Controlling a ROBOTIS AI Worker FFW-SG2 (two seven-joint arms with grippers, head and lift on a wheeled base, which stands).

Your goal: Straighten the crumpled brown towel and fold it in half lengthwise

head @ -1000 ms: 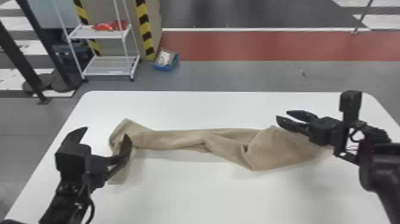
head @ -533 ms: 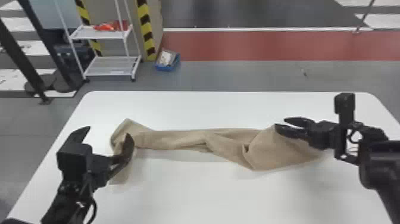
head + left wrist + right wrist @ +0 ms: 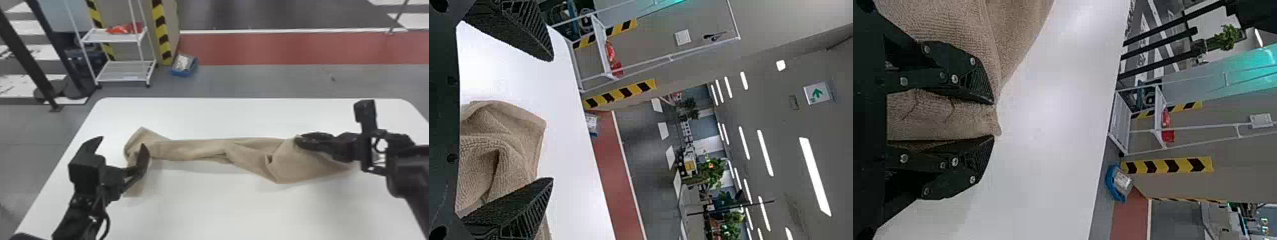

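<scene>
The worktop (image 3: 223, 210) extended out of the head view at the bottom; its near edge was cut off. The brown towel (image 3: 191, 148) lay across it, crumpled into a long band, nearer the far edge, one end near the left edge and the other toward the right edge. The right gripper (image 3: 297, 140) covered part of the towel's right end. The left gripper (image 3: 122, 142) stood at the left end, hiding part of a flap that pointed toward the near edge.

The left fingers (image 3: 531, 32) were set wide apart. The towel showed between them and behind one finger; contact could not be confirmed.

The right fingers (image 3: 978, 82) were set narrow, with a fold of towel in the gap, its tip protruding slightly past the fingertips. Whether the fold was pinched firmly could not be told.
</scene>
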